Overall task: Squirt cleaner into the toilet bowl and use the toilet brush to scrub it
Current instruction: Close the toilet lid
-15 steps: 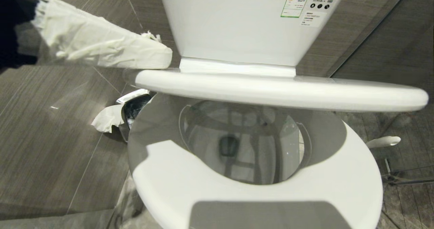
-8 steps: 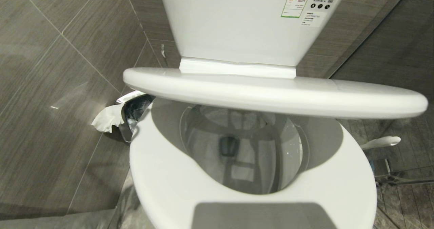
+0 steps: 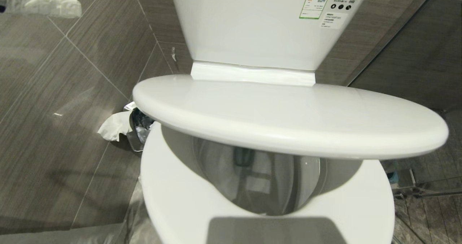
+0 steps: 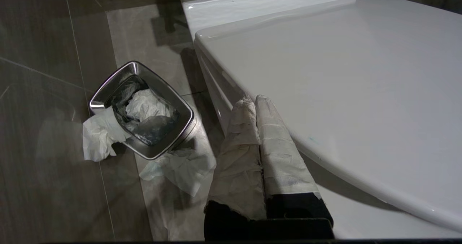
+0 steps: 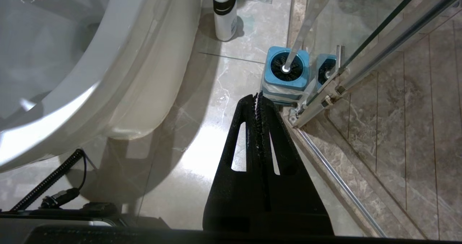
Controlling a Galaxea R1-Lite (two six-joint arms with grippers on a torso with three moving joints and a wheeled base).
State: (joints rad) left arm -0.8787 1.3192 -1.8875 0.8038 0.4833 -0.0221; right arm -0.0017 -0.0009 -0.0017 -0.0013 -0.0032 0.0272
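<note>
As left pincer (image 4: 254, 101) moves away from toilet bowl (image 4: 343, 74)

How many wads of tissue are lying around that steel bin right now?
3. One wad sits inside the steel bin, one hangs over its rim, and one lies on the floor between the bin and the toilet. More may be buried inside.
</note>
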